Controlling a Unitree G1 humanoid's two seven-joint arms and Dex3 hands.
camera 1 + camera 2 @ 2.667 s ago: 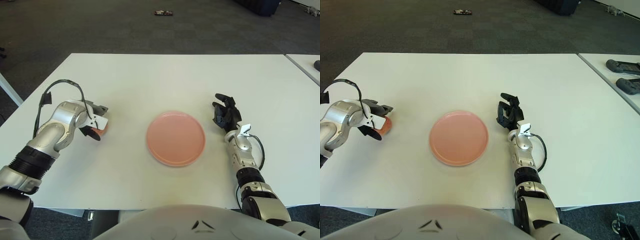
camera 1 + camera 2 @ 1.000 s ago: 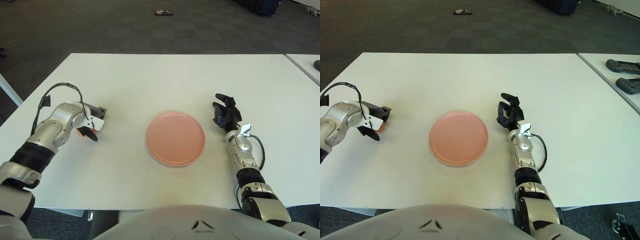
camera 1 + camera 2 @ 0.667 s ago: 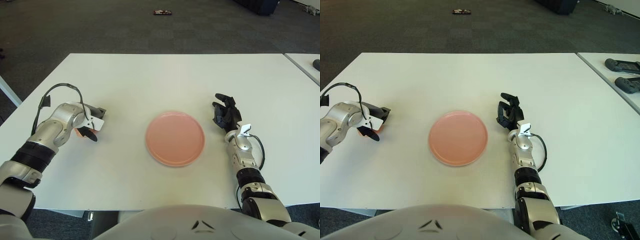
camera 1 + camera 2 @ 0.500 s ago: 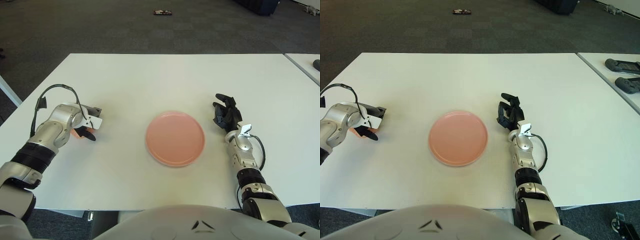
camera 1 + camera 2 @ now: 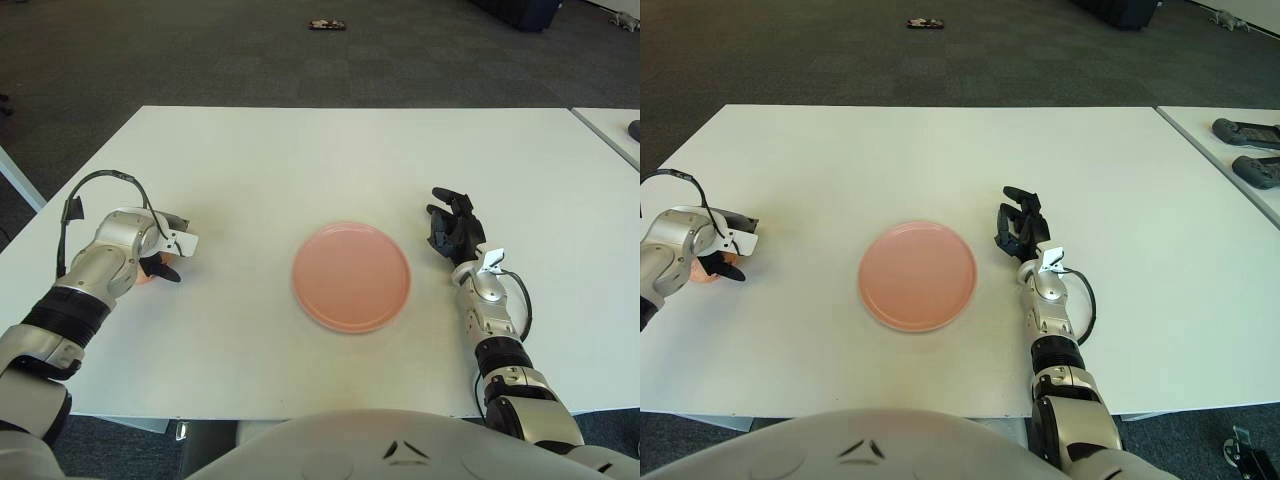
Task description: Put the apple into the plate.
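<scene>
At the far left of the white rectangular table (image 5: 300, 150), the robot's silver left hand (image 5: 150, 250) sits close to the table's left edge, its dark fingers (image 5: 166, 272) curled down over a small orange-red apple (image 5: 146, 273). Only a sliver of the fruit shows beneath the palm, so its stem direction and long axis cannot be told. The hand is clenched around the apple, which appears low at the table surface; whether it touches the top cannot be told.

A broad stretch of bare white table lies between that hand and the round, flat pink plate (image 5: 351, 276), which sits near the table's middle, well apart from the apple and holding nothing. The plate lies well in from the front edge, with much open table behind it.

Just right of the plate, not touching it, the black-fingered right hand (image 5: 453, 227) shows with its fingers loosely bent upward, grasping nothing. Open table runs on to the right edge, where a second white table (image 5: 1230, 150) carries two dark grey handheld controllers (image 5: 1245, 148).
</scene>
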